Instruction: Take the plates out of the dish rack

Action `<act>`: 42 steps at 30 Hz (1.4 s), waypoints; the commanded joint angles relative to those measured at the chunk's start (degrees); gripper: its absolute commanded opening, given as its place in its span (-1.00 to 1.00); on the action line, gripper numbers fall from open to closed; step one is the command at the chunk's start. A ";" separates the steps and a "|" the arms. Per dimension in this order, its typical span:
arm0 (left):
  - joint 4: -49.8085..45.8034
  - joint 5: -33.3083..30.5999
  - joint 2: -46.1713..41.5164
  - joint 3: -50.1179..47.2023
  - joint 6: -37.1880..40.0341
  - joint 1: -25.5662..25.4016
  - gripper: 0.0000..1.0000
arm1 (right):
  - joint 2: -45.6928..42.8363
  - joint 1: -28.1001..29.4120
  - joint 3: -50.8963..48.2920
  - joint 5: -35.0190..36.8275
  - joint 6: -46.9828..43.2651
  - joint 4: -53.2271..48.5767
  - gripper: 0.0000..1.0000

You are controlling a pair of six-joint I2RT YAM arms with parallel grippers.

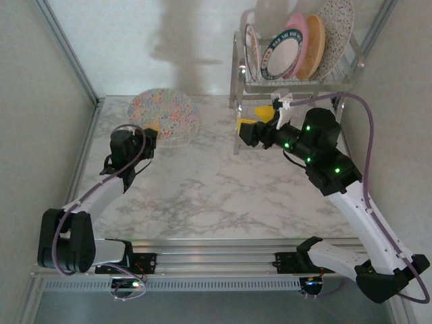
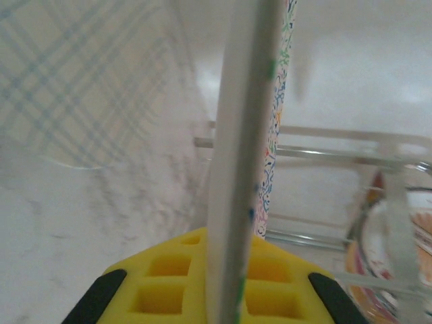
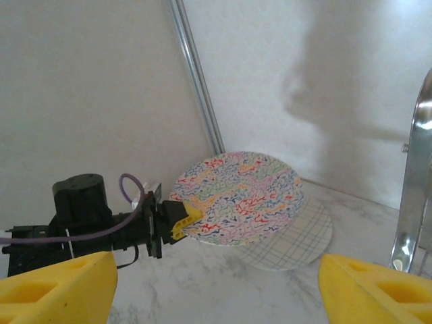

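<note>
The dish rack (image 1: 300, 84) is made of shiny wire with flat metal strip legs. Five round plates (image 1: 297, 47) stand on their edges in its top basket: one with a dark red rim, one white with a dark ring, one pink, one orange-brown and one grey with tiny dots. Well off to the left of the dish rack, the left gripper (image 3: 181, 221) is clamped on the rim of the squiggly plate (image 3: 236, 196), which is covered in little lines of many colours. Seen from the right wrist, this plate is tilted up off the white marble table (image 1: 202, 182). A checked plate (image 3: 293, 246) lies flat just under it. The left wrist view shows the same plate edge-on, a thin white rim squeezed between yellow foam pads (image 2: 169, 280) with square holes. The right gripper (image 1: 258, 119) hangs just in front of the dish rack, near its front left leg. Its yellow fingers are wide apart with nothing between them.
</note>
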 commanded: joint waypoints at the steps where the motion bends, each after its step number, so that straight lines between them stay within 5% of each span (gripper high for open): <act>1: 13.52 -1.71 2.25 -1.34 -0.78 1.07 -1.00 | -1.35 0.97 -1.01 -1.49 -3.11 2.59 0.59; 20: 25.56 3.67 27.13 5.10 -2.40 2.64 -1.00 | 0.06 3.11 -2.57 0.36 -7.74 4.43 0.77; 42: 25.75 6.16 37.35 11.16 -1.94 3.14 -1.00 | 0.73 3.31 -2.55 0.68 -7.56 5.38 0.78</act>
